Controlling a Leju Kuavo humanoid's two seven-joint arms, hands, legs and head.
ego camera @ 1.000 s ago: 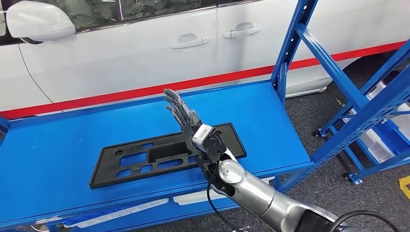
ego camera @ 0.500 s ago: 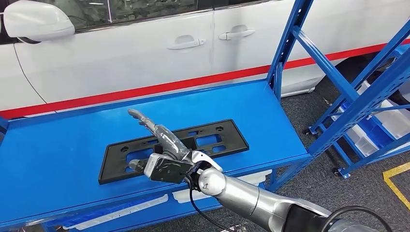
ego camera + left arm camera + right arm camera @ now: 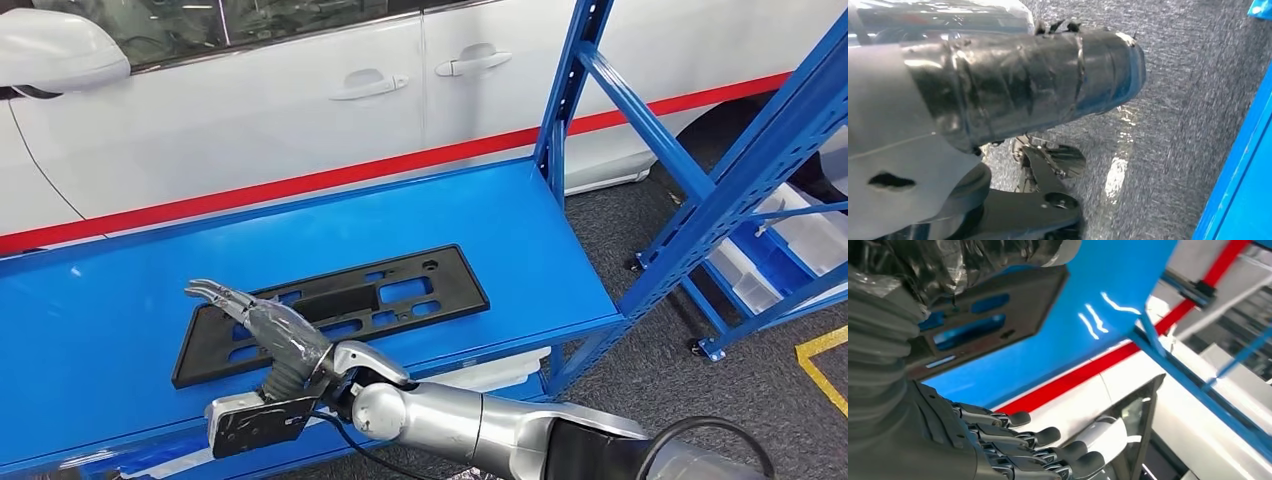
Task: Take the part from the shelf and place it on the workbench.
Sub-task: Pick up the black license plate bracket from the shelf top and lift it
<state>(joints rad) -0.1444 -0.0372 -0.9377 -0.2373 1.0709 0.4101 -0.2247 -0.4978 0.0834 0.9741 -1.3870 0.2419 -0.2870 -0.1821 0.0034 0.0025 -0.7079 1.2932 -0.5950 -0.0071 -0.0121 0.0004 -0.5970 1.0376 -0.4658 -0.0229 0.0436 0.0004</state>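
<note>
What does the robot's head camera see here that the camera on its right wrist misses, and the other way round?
Head view alone: the grey carpeted floor, the blue shelf frame with pale bins, the car's door handles, and the silver right arm. Right wrist view alone: the hand's dark fingertips up close, spread and holding nothing. Both: the right hand, the black part lying flat on the blue workbench, and the white car with its red stripe.

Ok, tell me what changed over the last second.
The right hand swung from upright above the black part down toward the workbench's front edge, turning until its fingers point left; it holds nothing. The view also shifted a little. The part stayed flat on the workbench.
</note>
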